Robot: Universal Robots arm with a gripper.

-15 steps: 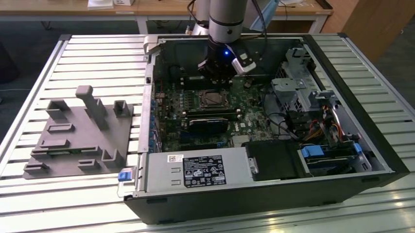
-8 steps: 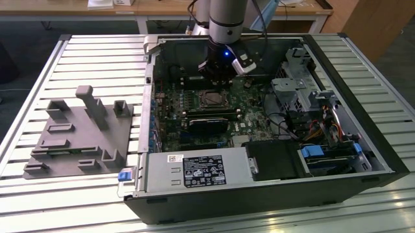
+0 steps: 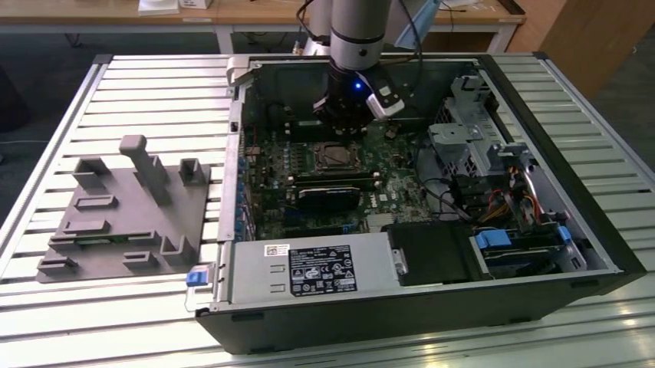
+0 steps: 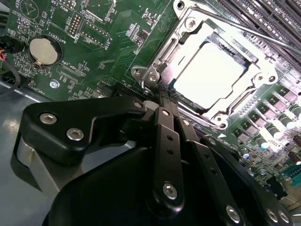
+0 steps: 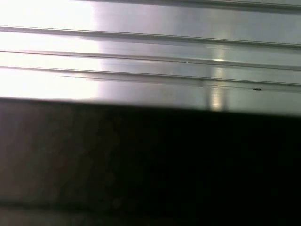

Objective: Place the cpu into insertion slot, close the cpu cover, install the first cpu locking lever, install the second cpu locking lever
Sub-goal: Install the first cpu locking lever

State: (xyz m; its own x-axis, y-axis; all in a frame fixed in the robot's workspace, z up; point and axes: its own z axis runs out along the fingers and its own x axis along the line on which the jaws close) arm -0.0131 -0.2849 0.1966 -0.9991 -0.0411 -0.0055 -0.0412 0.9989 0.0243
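Observation:
The cpu [image 4: 211, 75] lies flat in the insertion slot [image 4: 165, 61], its pale silver face showing through the window of the cpu cover [image 4: 263, 77], which lies down over it. A thin metal locking lever [image 4: 244, 30] runs along the socket's far side. My gripper [image 4: 162, 94] is shut, its black fingers [image 4: 165, 122] pressed together with the tips at the socket's near corner. In the exterior view the gripper [image 3: 343, 132] hangs inside the open computer case just behind the insertion slot [image 3: 333, 156] on the green board.
A grey plastic fixture [image 3: 123, 207] sits on the slatted table at the exterior view's left. Inside the case are the power supply [image 3: 307, 270], a black block [image 3: 327, 195], drive cage [image 3: 471, 134] and cables. Memory slots [image 4: 268, 12] and a coin battery [image 4: 42, 51] flank the socket.

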